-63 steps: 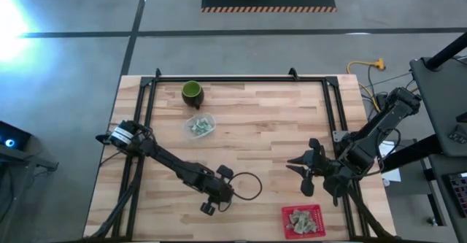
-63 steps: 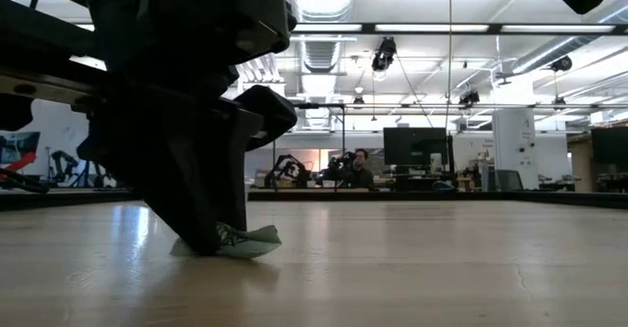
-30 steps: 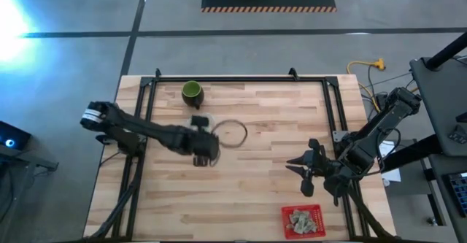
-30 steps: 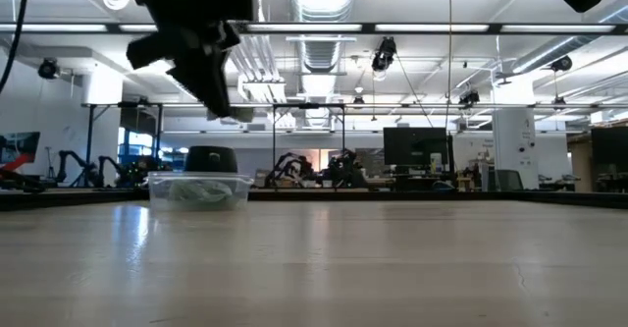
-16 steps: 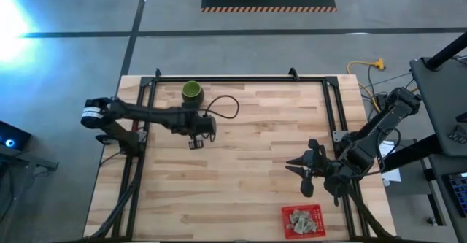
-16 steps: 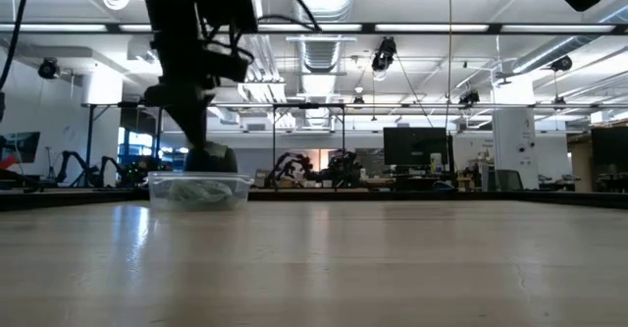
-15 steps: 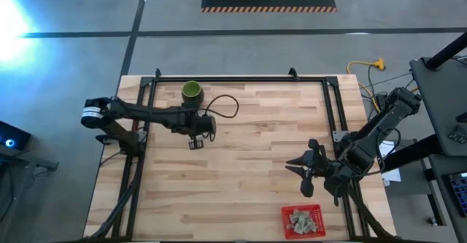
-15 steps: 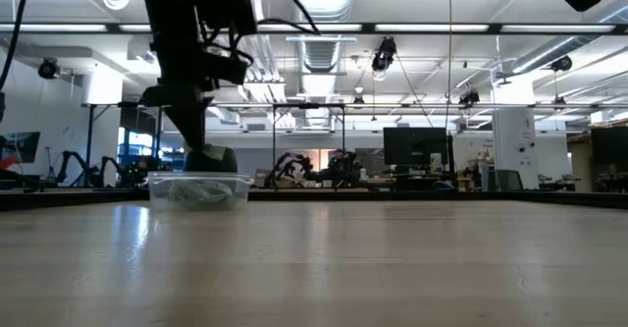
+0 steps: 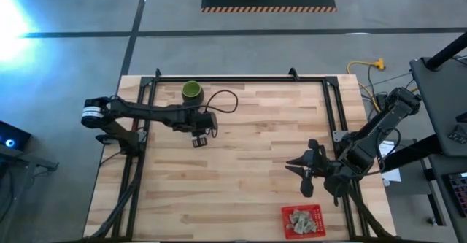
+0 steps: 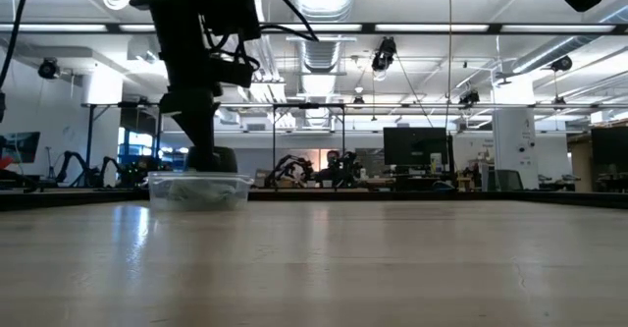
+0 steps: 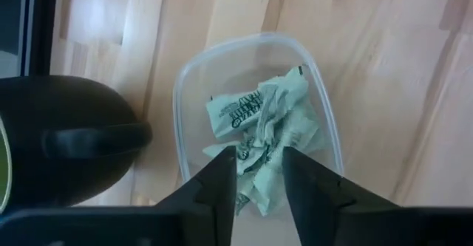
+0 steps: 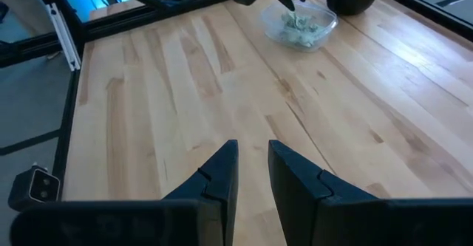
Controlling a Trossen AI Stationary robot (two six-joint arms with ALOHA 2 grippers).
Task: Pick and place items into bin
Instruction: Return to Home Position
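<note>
Several pale green-and-white packets (image 11: 262, 120) lie heaped in a clear plastic tub (image 11: 185, 76) beside the dark green cup (image 9: 191, 91). My left gripper (image 9: 198, 135) hangs over that tub and hides it in the high view. It points down, open, with its fingertips (image 11: 260, 157) at the heap. More packets (image 9: 301, 220) lie in a red bin (image 9: 284, 221) near the table's near right corner. My right gripper (image 9: 292, 164) waits above the table's right side, slightly open (image 12: 253, 154) and holding nothing. My left gripper comes at the tub's packets from above, pointing down. One finger (image 11: 222, 179) stands on each side of the topmost crumpled packet (image 11: 259, 146). I cannot tell whether the fingers touch it.
The cup (image 11: 59, 142) stands right next to the tub (image 10: 198, 190), with its handle turned toward it. A black cable (image 9: 222, 101) loops from the left wrist. Dark frame rails run along the table's left, right and far edges. Bare wood lies between the tub and the red bin.
My left gripper carried a pale packet up off the table, moved well toward the far edge, and came over the clear tub beside the cup. In the last half second it has stayed above the tub and shifted only slightly.
</note>
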